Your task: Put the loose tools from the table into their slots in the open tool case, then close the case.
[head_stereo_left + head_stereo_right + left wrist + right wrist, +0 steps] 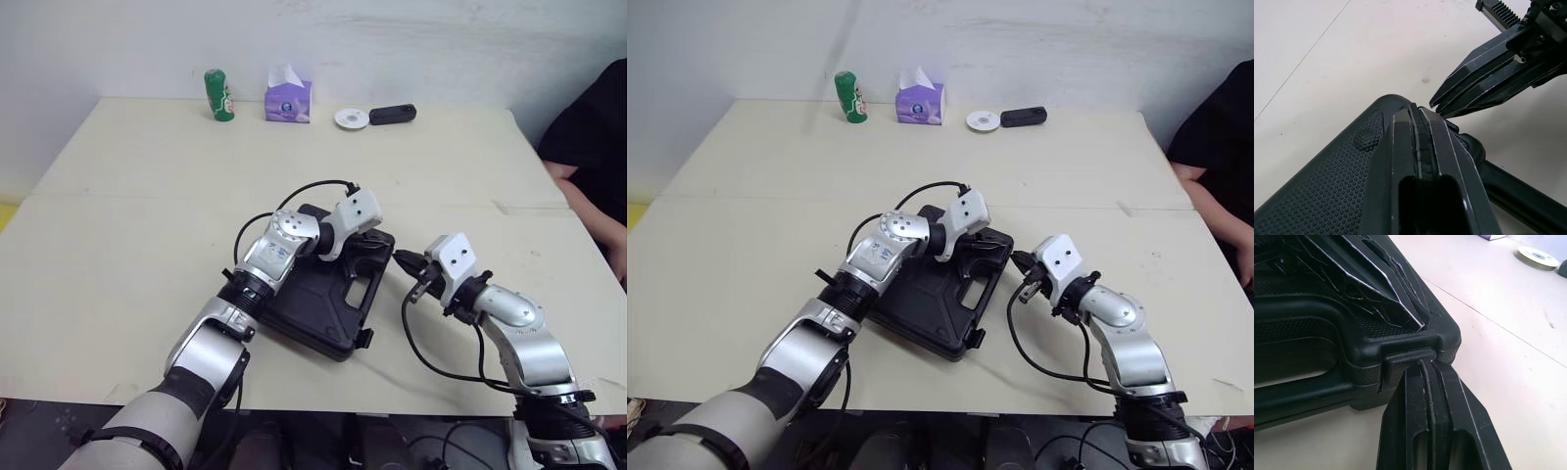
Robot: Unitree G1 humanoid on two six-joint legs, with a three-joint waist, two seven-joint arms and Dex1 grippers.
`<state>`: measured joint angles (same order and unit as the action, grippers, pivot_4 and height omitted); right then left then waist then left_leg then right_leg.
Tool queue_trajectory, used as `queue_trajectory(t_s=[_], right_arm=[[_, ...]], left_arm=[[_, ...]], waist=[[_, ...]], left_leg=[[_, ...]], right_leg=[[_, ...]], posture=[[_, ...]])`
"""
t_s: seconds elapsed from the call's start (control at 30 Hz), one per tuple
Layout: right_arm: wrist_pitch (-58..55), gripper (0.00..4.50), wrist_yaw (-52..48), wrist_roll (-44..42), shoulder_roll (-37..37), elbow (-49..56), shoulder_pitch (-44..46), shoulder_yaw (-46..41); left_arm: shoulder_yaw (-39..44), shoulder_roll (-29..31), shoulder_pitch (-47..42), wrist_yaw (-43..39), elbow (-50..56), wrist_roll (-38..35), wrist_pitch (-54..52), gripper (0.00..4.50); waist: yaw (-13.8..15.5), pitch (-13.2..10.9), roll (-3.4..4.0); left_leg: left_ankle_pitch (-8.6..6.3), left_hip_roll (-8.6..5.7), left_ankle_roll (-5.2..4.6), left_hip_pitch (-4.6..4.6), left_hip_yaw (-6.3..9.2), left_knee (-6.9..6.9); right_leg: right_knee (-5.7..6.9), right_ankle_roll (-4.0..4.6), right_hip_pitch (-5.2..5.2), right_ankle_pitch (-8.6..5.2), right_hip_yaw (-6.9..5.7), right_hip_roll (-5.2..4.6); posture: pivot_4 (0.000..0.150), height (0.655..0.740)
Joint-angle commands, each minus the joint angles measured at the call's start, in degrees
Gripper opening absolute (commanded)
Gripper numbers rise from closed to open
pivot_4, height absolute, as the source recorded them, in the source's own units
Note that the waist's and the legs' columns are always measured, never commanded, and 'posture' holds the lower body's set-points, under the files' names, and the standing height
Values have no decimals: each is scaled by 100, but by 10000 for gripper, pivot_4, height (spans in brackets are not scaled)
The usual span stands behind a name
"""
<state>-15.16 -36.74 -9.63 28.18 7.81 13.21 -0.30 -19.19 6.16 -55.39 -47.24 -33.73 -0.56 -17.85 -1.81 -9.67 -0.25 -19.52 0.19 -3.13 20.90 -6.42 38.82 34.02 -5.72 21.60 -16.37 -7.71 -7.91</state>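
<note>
Right fingers (1435, 426) together at latch (1408, 360) | tool case (323, 311) black, pebbled, closed

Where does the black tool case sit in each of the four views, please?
Left eye view: tool case, lower centre.
Right eye view: case, lower centre, slightly further left.
Left wrist view: case beneath the left claw.
Right wrist view: case ahead of the right claw.
Shared landmark: the right claw's tip at the case's corner.
</note>
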Motion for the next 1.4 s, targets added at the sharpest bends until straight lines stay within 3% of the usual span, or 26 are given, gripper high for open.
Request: queue_trajectory(t_s=[0.03, 0.37, 0.57, 0.7, 1.03, 1.13, 1.4], right_arm=[[211, 0, -31, -41, -145, 300, 115, 166], [433, 0, -33, -44, -113, 299, -207, -80], [809, 0, -169, -102, 443, 373, -719, -770], [936, 0, -362, -240, 754, 409, -976, -1062], [1182, 0, -870, -734, 855, 941, -1878, -1323], [1254, 0, -1052, -830, 869, 1063, -2208, -1323], [1771, 0, -1329, -837, 853, 1238, -2889, -1246]], left_arm=[[-563, 103, 611, -105, -521, 495, -600, 261], [-365, 222, 761, -121, 61, 300, -373, 261], [449, 105, 1012, -545, 1452, -719, 550, 261], [658, 328, 1022, -949, 2117, -1084, 743, 261], [679, 1224, 1487, -1944, 3551, -1765, 430, 261], [736, 1490, 1808, -2325, 4117, -2283, 53, 261], [643, 2105, 2274, -2261, 4762, -2218, -165, 261]], waist=[[0, 0, 0], [24, 1, -4], [136, -33, 28], [196, -54, 25], [292, -80, 27], [314, -82, 29], [324, -85, 32]], left_leg=[[1, 0, 1, -2, -1, -4], [23, 5, 36, -54, -18, -85], [24, 3, 36, -27, -18, -92], [66, -2, -3, 58, -19, -75], [82, -3, -11, 61, -21, -78], [83, -4, -14, 61, -21, -77], [81, -4, -11, 59, -18, -78]], right_leg=[[0, 1, 0, 0, 0, 0], [-6, 27, -9, -14, 14, 12], [-15, 28, 14, -16, 12, 14], [5, 28, 94, -14, 9, 15], [-1, 25, 87, -12, 6, 22], [0, 23, 87, -11, 9, 22], [-1, 23, 86, -11, 13, 21]], posture=[[1500, 7400], [1500, 7400], [1500, 7400], [1500, 7400], [1500, 7400], [1500, 7400], [1500, 7400]])
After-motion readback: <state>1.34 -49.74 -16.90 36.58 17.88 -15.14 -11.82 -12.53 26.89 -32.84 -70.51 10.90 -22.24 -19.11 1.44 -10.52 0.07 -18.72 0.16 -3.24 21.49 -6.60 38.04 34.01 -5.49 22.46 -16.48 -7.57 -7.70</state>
